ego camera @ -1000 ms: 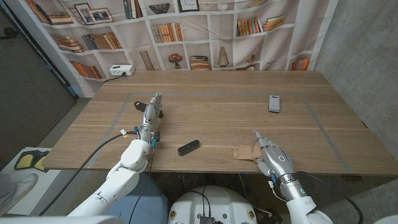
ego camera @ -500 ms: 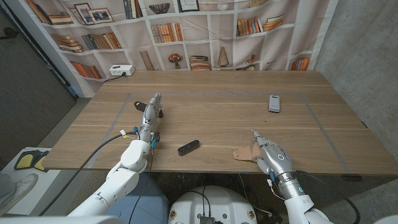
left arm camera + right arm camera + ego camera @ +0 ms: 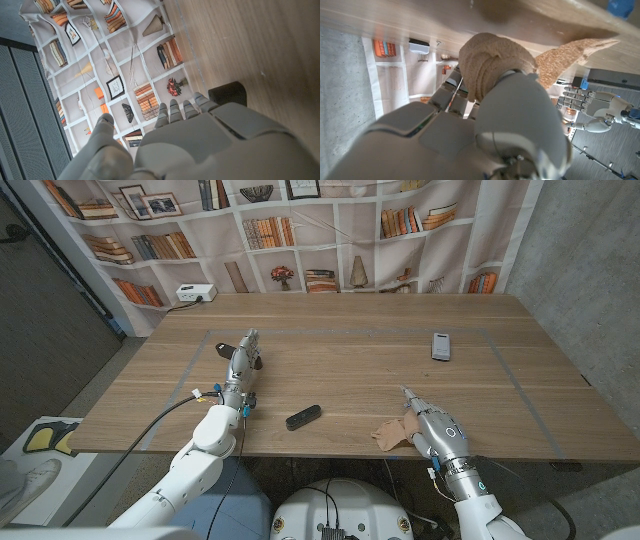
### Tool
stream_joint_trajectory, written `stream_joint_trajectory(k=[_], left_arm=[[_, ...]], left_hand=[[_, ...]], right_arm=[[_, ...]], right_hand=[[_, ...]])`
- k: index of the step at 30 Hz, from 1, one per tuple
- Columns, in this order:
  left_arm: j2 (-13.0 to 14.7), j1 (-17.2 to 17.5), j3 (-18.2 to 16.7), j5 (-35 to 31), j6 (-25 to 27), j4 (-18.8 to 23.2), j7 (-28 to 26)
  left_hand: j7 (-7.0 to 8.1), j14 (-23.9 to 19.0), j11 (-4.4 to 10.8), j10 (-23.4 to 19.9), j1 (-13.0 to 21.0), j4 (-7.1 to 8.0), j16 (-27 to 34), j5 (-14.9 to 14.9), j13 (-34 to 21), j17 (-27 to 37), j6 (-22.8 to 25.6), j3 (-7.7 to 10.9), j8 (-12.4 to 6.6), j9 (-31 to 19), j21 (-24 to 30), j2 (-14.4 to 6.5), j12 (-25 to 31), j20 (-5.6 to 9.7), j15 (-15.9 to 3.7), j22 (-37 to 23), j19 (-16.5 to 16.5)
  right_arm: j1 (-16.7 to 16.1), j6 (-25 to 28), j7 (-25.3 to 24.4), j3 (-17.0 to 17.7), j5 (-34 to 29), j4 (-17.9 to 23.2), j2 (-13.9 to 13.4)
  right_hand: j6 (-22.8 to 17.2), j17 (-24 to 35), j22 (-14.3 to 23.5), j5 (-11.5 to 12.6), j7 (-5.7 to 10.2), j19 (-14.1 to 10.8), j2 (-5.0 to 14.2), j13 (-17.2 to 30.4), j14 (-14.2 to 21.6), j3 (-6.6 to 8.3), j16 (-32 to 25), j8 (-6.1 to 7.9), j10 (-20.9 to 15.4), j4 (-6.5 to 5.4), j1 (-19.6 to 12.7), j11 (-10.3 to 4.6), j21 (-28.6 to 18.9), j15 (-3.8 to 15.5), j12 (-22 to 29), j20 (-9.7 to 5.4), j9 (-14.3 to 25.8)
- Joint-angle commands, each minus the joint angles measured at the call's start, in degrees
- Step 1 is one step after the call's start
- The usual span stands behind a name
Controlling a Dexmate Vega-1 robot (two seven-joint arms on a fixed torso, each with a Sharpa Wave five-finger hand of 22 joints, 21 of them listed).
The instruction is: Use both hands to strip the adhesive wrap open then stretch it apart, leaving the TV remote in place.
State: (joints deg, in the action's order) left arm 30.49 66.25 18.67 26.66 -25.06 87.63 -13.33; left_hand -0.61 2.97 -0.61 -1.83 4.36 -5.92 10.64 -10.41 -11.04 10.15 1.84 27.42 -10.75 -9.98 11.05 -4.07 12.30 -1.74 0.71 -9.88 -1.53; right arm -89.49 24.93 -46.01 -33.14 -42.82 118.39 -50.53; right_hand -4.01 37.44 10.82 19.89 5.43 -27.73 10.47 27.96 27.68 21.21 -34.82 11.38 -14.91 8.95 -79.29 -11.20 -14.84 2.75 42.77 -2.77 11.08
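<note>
1. The head view is evenly and softly lit; the tabletop (image 3: 340, 370) shows no glare, and shadows under things are short and faint.
2. Straight lines bow towards the head view's edges, a wide-lens distortion.
3. In the left wrist view the left hand (image 3: 200, 145) is close and soft, while the printed backdrop (image 3: 100, 75) stays fairly sharp.
4. In the right wrist view the right hand (image 3: 470, 130) is blurred and partly shaded; the adhesive wrap (image 3: 492, 62) is clearer, and the tabletop is bright.

Bare wood between the hands — small black block (image 3: 304, 418) midway.
</note>
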Motion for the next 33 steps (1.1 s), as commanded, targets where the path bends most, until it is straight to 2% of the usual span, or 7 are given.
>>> stream_joint_trajectory(k=[1,18,23,33], left_arm=[[0.1,-0.1,-0.1,0.3,0.4,0.6,0.1],[-0.1,-0.2,-0.1,-0.3,-0.3,0.0,0.0],[-0.3,-0.5,0.2,-0.5,-0.4,-0.5,0.0],[-0.5,-0.5,0.4,-0.8,-0.2,-0.2,-0.4]], left_hand=[[-0.13,0.0,-0.04,-0.5,-0.3,0.16,-0.1,-0.1,-0.3,0.1,0.2,0.30,0.10,-0.2,0.2,-0.5,0.0,-0.21,0.20,-0.2,-0.5],[-0.14,0.0,-0.03,-0.5,-0.3,0.20,-0.1,-0.2,-0.3,0.2,0.2,0.32,0.12,-0.2,0.2,-0.5,0.0,-0.19,0.18,-0.2,-0.6],[-0.14,0.0,-0.09,-0.5,-0.4,0.22,-0.1,-0.2,-0.3,0.2,0.2,0.32,0.13,-0.2,0.2,-0.5,0.0,-0.17,0.24,-0.2,-0.6],[-0.15,0.0,-0.10,-0.6,-0.4,0.27,-0.1,-0.2,-0.3,0.2,0.4,0.29,0.07,-0.2,0.2,-0.5,0.0,-0.24,0.34,-0.2,-0.6]], right_arm=[[-0.8,-2.8,-3.0,1.9,2.2,0.4,0.7],[-0.7,-9.8,-6.8,4.7,7.7,-0.7,4.1],[-0.8,-9.9,-6.9,5.2,7.3,-0.4,4.4],[-0.8,-13.7,-7.5,7.0,9.3,-0.6,5.1]], right_hand=[[-0.8,1.1,0.4,-0.4,0.37,-0.8,-0.06,0.6,0.9,-0.55,-0.8,0.07,-0.6,0.00,-1.0,-0.17,-0.5,10.63,0.7,-0.07,0.2],[-3.9,5.1,0.9,-2.3,1.35,-1.4,0.09,2.9,3.6,-2.45,-3.7,0.22,-3.5,-0.95,-1.0,-0.73,-1.5,10.62,4.4,0.11,0.3],[-4.8,5.8,1.0,-2.9,1.48,-1.2,0.05,4.0,4.5,-3.15,-4.3,0.19,-4.8,-1.15,-0.8,-0.68,-1.7,10.65,6.1,0.23,0.3],[-5.3,6.0,1.0,-3.2,1.04,-1.2,-0.19,4.7,4.7,-3.56,-4.3,0.14,-4.6,-1.09,-0.8,-0.65,-1.8,10.68,6.8,0.40,0.3]])
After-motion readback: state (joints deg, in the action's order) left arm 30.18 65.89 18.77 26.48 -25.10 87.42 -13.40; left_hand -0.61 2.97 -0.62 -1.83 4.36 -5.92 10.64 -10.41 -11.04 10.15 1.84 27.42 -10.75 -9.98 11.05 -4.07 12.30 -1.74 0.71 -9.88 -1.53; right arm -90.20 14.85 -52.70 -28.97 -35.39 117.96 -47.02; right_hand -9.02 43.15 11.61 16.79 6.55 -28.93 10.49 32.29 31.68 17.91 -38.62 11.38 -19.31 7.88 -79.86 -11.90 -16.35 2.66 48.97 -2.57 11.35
